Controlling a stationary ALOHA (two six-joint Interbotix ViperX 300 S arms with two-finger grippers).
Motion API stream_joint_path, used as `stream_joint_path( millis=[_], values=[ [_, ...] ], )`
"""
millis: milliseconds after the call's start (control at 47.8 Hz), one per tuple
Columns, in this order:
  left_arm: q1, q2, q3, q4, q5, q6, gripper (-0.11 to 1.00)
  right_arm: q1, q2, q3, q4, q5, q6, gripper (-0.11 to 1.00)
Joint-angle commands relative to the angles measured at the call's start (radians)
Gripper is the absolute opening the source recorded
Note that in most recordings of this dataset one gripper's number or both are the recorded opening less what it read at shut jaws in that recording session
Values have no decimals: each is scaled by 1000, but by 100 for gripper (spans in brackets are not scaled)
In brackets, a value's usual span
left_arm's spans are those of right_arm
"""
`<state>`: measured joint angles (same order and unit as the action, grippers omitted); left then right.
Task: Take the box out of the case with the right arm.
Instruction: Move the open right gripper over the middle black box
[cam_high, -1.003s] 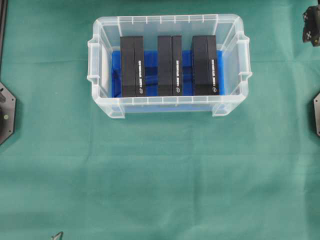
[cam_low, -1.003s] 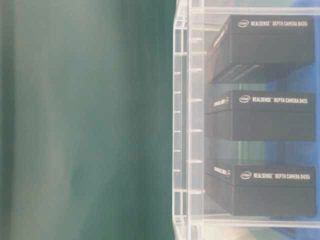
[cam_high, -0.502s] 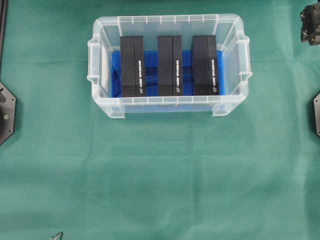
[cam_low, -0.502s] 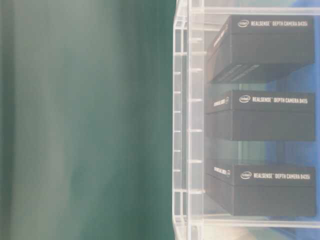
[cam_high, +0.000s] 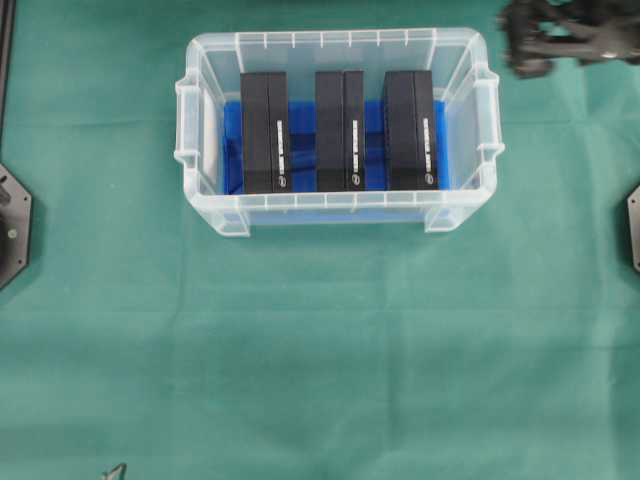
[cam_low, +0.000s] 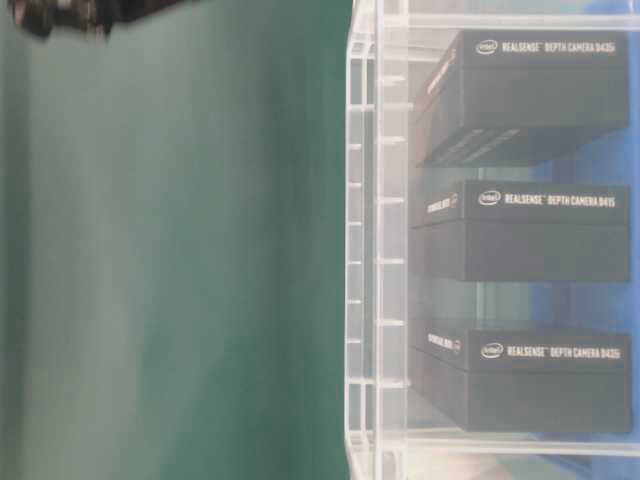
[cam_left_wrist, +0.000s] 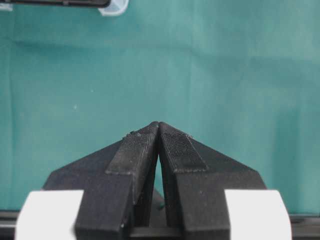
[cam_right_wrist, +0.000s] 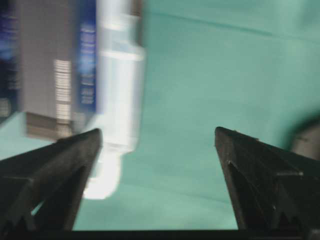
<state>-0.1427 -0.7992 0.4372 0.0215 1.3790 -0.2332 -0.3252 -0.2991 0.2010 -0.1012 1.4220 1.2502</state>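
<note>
The clear plastic case (cam_high: 338, 212) sits toward the far edge of the green-covered table, holding three black boxes (cam_high: 338, 130) side by side, standing on edge on its blue-lined floor.

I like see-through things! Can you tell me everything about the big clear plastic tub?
The big clear plastic tub is a rectangle with a ribbed rim, a handle on each short side and small feet at its corners. It sits upright and open, with no lid, on the green cloth. A blue sheet lines its floor. Three black boxes with white lettering stand in a row inside, with gaps between them. Neither gripper touches the tub.
</note>
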Motion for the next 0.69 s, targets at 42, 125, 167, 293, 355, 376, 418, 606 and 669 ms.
stream_joint_path(
  millis=[42, 125, 167, 293, 355, 376, 418, 606, 669],
  values=[
    [-3, 3, -28, 3, 5, -2, 0, 41, 91, -115, -2, -25, 17, 94],
    [-3, 2, -29, 3, 5, -2, 0, 64, 163, -190, -3, -26, 26, 94],
    [-3, 2, -29, 3, 6, 0, 0, 74, 193, -224, -3, -26, 26, 94],
    [-3, 0, -31, 5, 9, 0, 0, 97, 290, -331, -3, -26, 26, 94],
    [-3, 0, -32, 3, 14, 0, 0, 104, 331, -377, -3, -26, 26, 94],
    [-3, -2, -32, 3, 15, -2, 0, 107, 344, -393, -3, -25, 26, 94],
    [-3, 0, -32, 3, 21, -2, 0, 112, 368, -422, -3, -26, 26, 94],
    [-3, 0, -34, 3, 41, 0, 0, 124, 469, -555, -2, -23, 26, 94],
    [-3, 0, -34, 3, 48, 0, 0, 124, 488, -584, -2, -20, 26, 94]
  ],
)
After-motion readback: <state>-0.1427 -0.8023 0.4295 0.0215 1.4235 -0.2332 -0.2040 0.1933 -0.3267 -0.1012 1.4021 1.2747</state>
